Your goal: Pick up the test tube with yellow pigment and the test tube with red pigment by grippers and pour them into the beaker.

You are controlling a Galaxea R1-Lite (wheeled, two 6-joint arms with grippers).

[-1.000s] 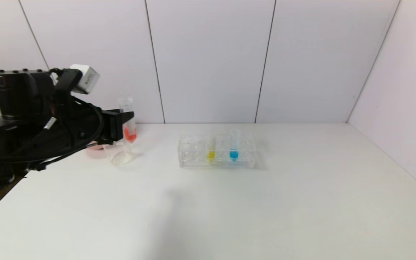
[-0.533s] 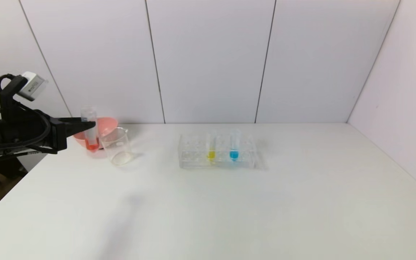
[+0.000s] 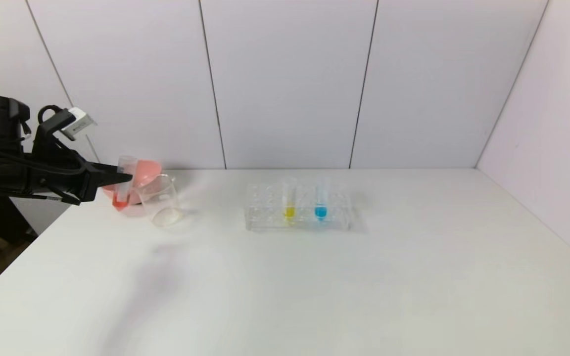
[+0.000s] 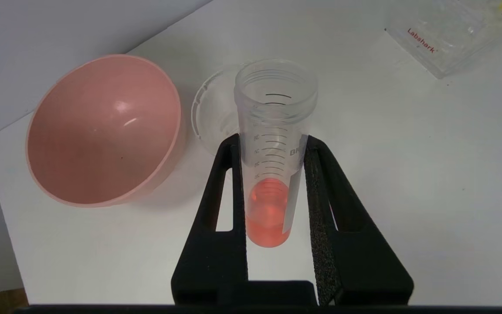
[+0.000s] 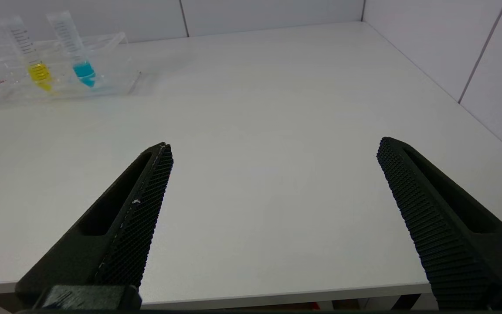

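A: At the far left of the table (image 3: 285, 277), what is the left gripper (image 3: 117, 179) doing?

B: Its jaws are clamped on the test tube with red pigment (image 3: 123, 184), one on each side of the tube's middle. The tube is lifted off the table and leans slightly, open mouth up, with the red-orange liquid pooled in its rounded tip.

A: Where is the beaker (image 3: 160, 200)?

B: It stands on the table just beside the held tube, on the side nearer the rack. In the left wrist view its rim shows right behind the tube's mouth. The tube's mouth is not over the beaker in the head view; it is next to it.

A: And the pink bowl (image 3: 140, 174)?

B: It is behind the beaker and the tube, near the back wall, standing upright with its open top facing up.

A: The other tubes?

B: The test tube with yellow pigment (image 3: 289, 201) stands in the clear rack (image 3: 299, 206) near the table's middle, with a blue-tipped tube (image 3: 320, 200) next to it on the right.

A: The right gripper (image 5: 273, 192)?

B: It shows only in its own wrist view, jaws wide apart over the bare near edge of the table, well apart from the rack and holding nothing.
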